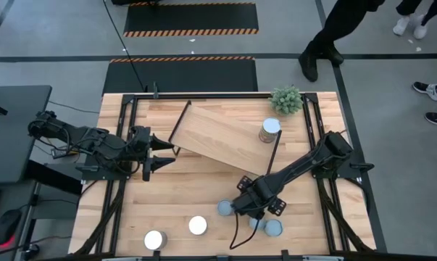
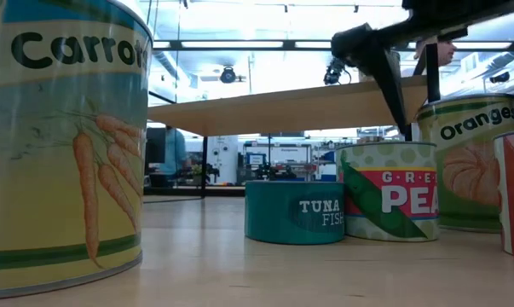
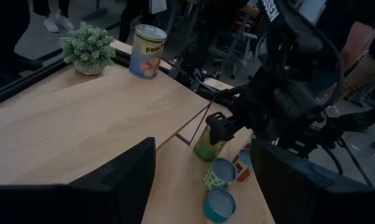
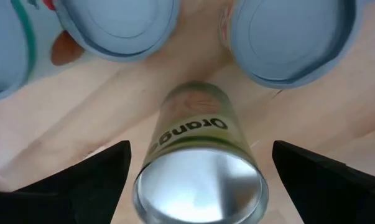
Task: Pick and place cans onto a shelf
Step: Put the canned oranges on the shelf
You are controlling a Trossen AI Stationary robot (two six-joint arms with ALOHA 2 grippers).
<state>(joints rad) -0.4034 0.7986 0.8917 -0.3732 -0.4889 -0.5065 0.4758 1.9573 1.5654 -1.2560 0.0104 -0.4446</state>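
Oranges can [image 4: 196, 158] between open fingers [image 4: 81, 180], 3 blue-topped cans [image 4: 115, 25] beyond

A small green potted plant [image 1: 286, 99] stands at the far right corner of the plank tabletop [image 1: 204, 188]. Beyond that far edge, two dark floor mats [image 1: 191, 19] with orange-black striped borders lie on the grey floor. To the right of the plant, people's legs and shoes [image 1: 318, 61] show. Left of the tabletop is a black desk [image 1: 11, 130], with perhaps a mouse [image 1: 3, 230] below it.
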